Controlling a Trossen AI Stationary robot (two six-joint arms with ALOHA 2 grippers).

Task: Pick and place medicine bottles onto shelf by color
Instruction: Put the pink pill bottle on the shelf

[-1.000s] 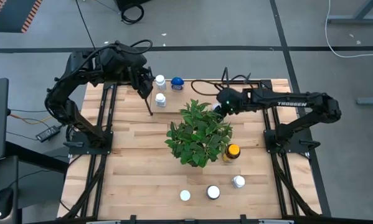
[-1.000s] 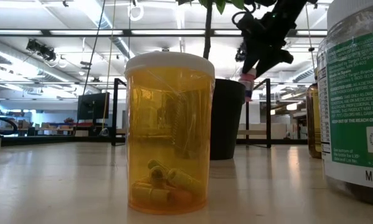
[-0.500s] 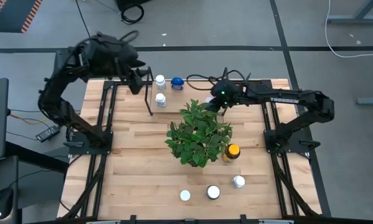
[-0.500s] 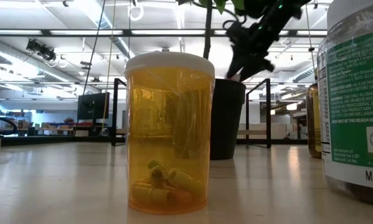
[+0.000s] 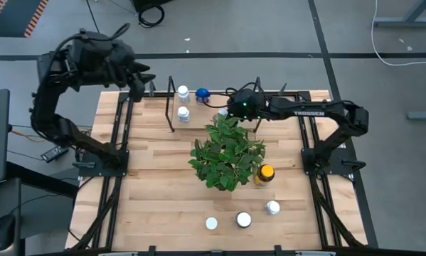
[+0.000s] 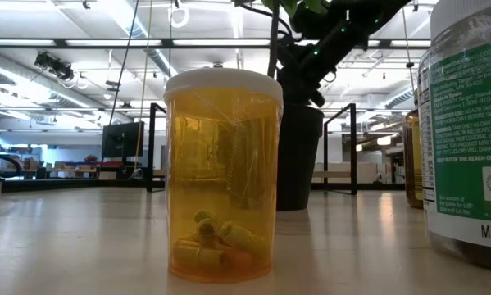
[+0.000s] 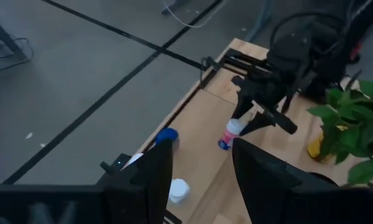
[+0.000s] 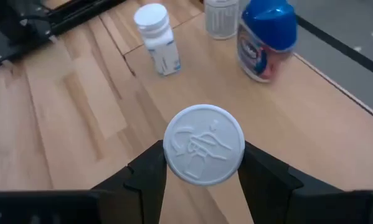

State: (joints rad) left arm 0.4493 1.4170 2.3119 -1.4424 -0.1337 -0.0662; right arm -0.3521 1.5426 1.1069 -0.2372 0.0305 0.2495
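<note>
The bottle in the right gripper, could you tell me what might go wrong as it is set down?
The right gripper holds a white-capped bottle close to the blue bottle and two white bottles; it might knock one over. The plant sits just beside the arm, so leaves may snag.

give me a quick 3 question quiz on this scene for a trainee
1. True or false: the right gripper holds a white-capped bottle.
2. Which bottle stands beside the plant nearest the right arm's base? A) the blue bottle B) the amber bottle C) a white bottle
3. Fill in: at the table's near edge stand ___ white-capped bottles in a row.

Key: 1 true. 2 B, the amber bottle. 3 three, from one to another. The blue bottle is at the far edge.
</note>
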